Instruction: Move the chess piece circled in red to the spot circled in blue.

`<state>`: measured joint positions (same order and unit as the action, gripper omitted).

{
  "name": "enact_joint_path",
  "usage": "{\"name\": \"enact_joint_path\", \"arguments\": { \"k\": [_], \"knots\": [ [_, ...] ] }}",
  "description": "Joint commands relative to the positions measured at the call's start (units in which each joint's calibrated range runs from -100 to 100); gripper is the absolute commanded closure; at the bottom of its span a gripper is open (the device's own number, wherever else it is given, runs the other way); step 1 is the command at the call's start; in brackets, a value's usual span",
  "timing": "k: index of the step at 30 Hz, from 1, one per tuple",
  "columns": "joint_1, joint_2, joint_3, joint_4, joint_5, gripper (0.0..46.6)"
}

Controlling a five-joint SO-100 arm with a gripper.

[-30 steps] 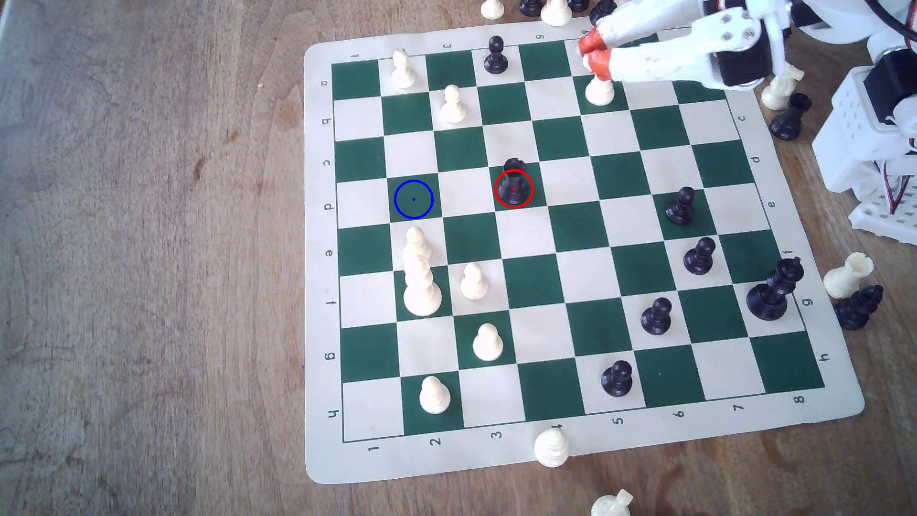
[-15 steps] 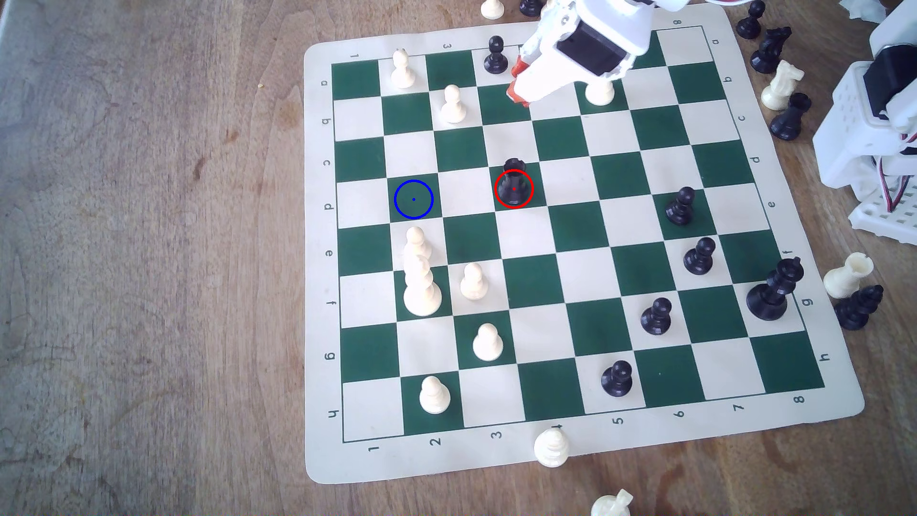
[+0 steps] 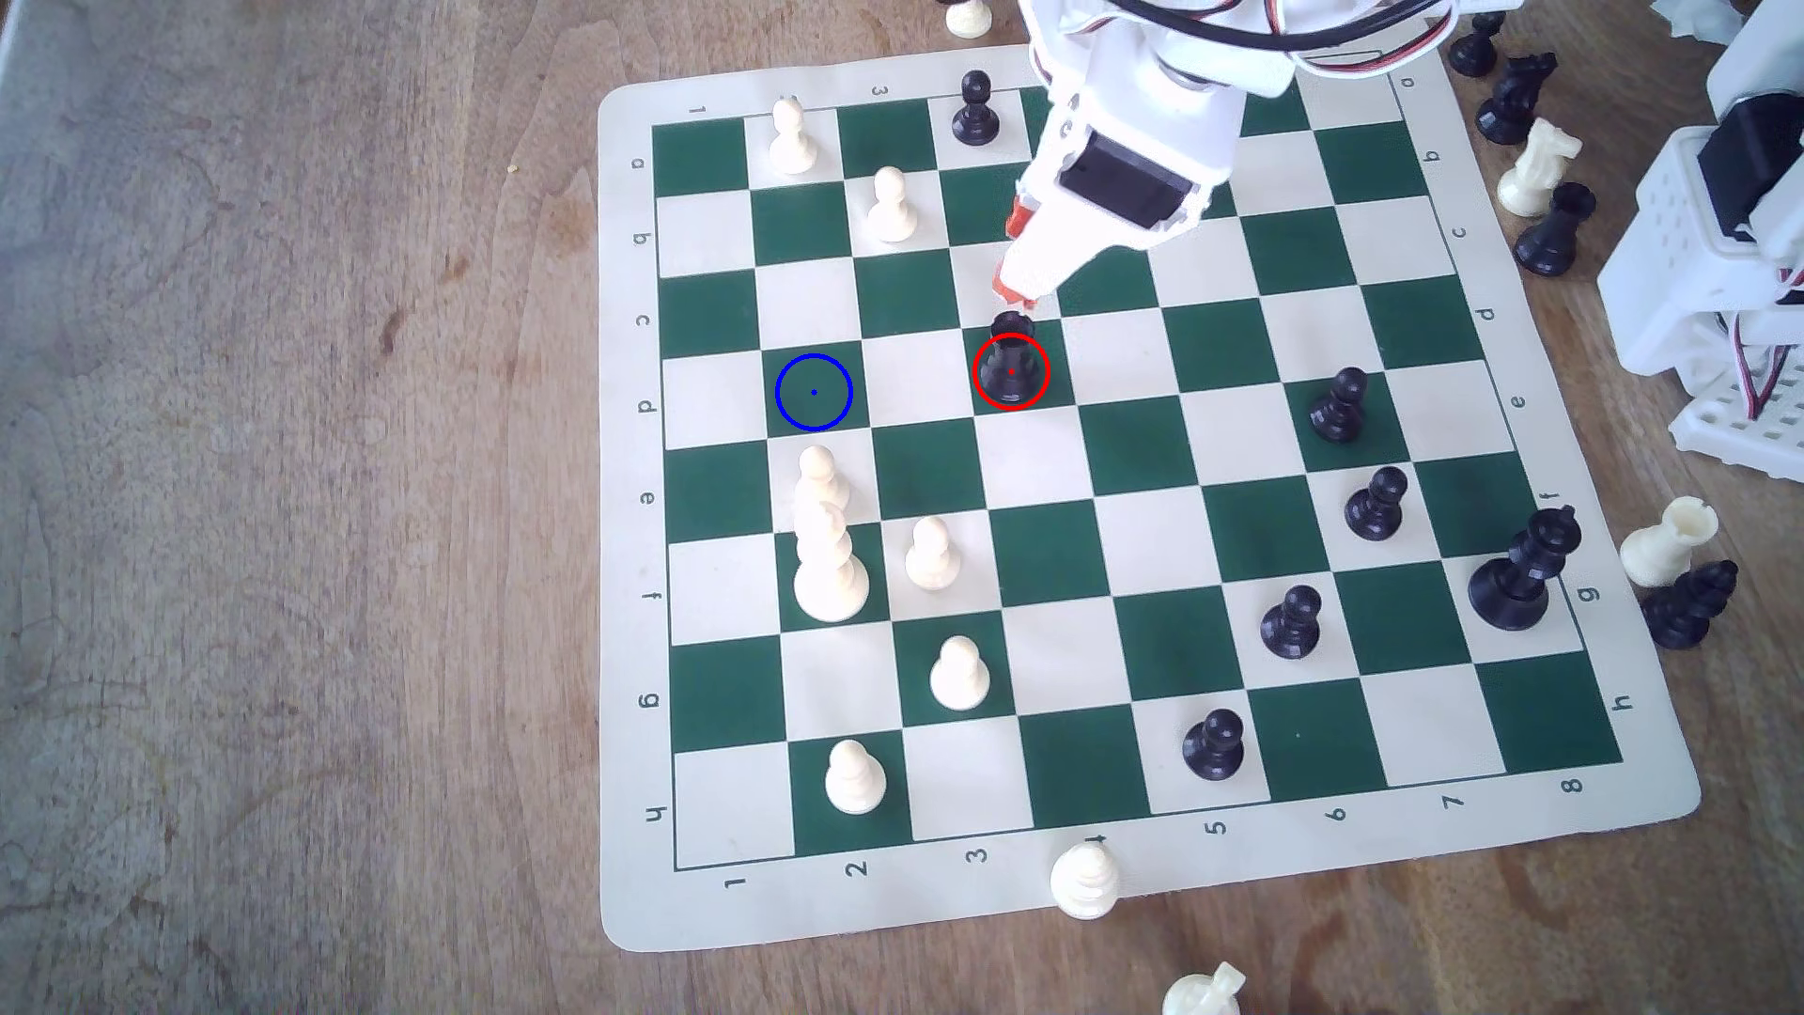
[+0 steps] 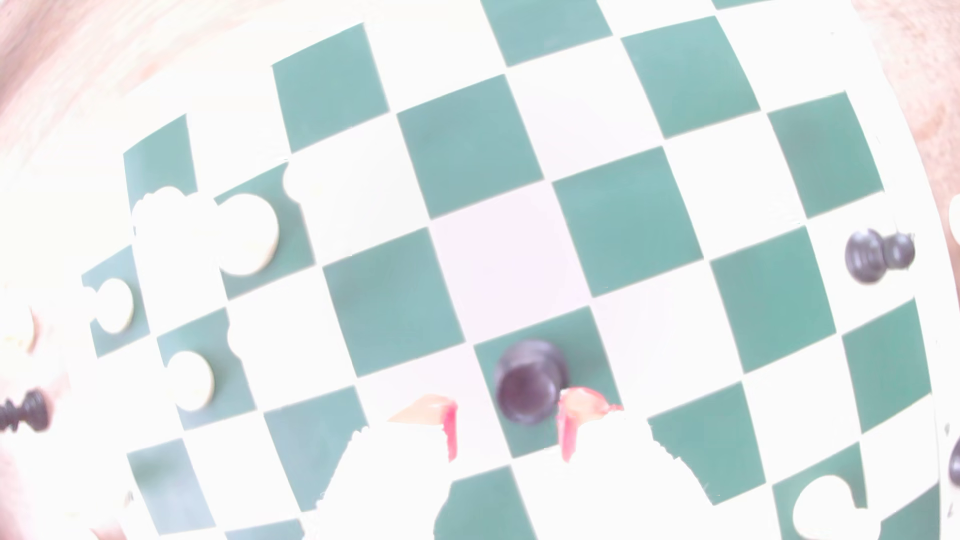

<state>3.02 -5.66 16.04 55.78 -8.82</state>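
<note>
Left to right in exterior view:
- Blue-ringed green square [image 3: 814, 392] bare, unchanged.
- Two squares toward exterior view's right: black rook [image 3: 1011, 363] upright inside red ring, unmoved since half a second ago.
- Gripper [image 3: 1015, 262] shifted down board from row b, orange tips now just above rook's top.
- White pawn near earlier gripper spot now hidden behind arm.

Wrist view: washed out, white parts hard to trace. Orange fingertips [image 4: 448, 423] parted, rook [image 4: 529, 381] near gap, ungrasped.
</note>
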Motion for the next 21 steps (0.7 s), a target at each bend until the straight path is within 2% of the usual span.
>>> {"name": "enact_joint_path", "arguments": {
  "k": [1, 11, 21],
  "knots": [
    [-0.01, 1.41, -0.99, -1.97, -0.05, 35.2],
    [1.55, 5.06, 4.54, -8.03, 0.54, 34.1],
    [0.77, 6.0, 6.35, -10.24, 0.29, 34.2]
  ]
}}
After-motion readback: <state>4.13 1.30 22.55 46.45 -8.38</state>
